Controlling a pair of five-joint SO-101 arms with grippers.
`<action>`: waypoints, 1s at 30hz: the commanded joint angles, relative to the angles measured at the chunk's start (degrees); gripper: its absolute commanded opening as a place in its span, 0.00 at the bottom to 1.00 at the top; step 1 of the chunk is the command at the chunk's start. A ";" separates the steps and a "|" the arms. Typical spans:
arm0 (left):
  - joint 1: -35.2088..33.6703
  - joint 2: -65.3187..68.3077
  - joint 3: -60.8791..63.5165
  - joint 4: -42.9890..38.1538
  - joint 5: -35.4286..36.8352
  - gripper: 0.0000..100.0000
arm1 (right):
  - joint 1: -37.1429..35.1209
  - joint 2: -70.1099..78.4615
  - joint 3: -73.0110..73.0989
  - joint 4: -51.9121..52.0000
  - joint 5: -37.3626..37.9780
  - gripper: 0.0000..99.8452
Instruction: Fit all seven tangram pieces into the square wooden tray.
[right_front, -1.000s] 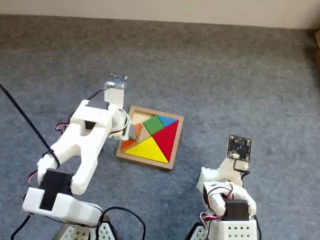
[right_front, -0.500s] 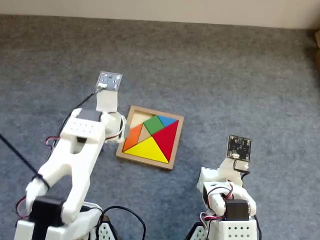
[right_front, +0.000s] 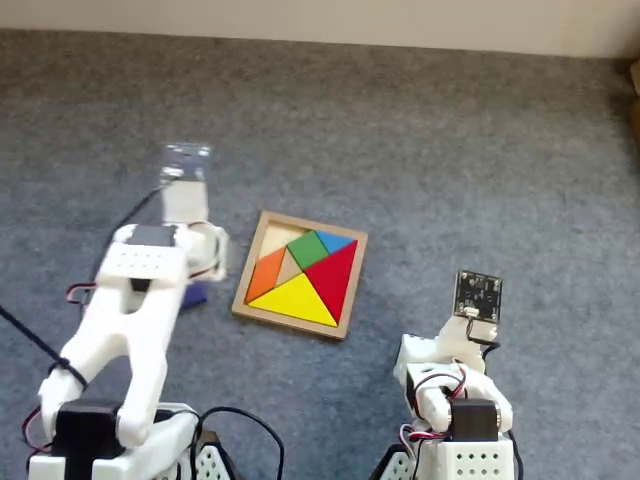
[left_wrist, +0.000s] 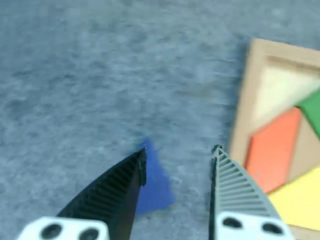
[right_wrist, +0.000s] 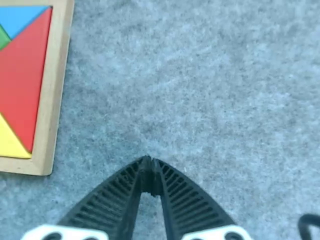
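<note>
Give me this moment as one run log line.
left gripper open over blue triangle on carpet | right gripper shut over carpet, clear of tray | tray: one corner gap unfilled

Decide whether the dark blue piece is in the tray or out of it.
Out. The dark blue piece lies on the carpet beside the tray, near the open left gripper.

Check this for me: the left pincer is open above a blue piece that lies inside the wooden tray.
One thing is wrong. The blue piece lies on the grey carpet beside the wooden tray, not inside it, as the left wrist view shows. The rest stands: the left pincer is open above that piece.
</note>
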 joint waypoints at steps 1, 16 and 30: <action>-5.76 -2.95 -0.92 1.67 -3.25 0.21 | -0.75 -1.01 8.40 0.13 -0.53 0.01; -7.25 -2.24 -1.71 5.98 -8.18 0.28 | -0.13 -1.01 8.40 0.22 -0.53 0.01; -3.21 -2.33 2.24 6.24 -16.35 0.24 | 1.19 -1.10 8.40 0.22 -0.53 0.01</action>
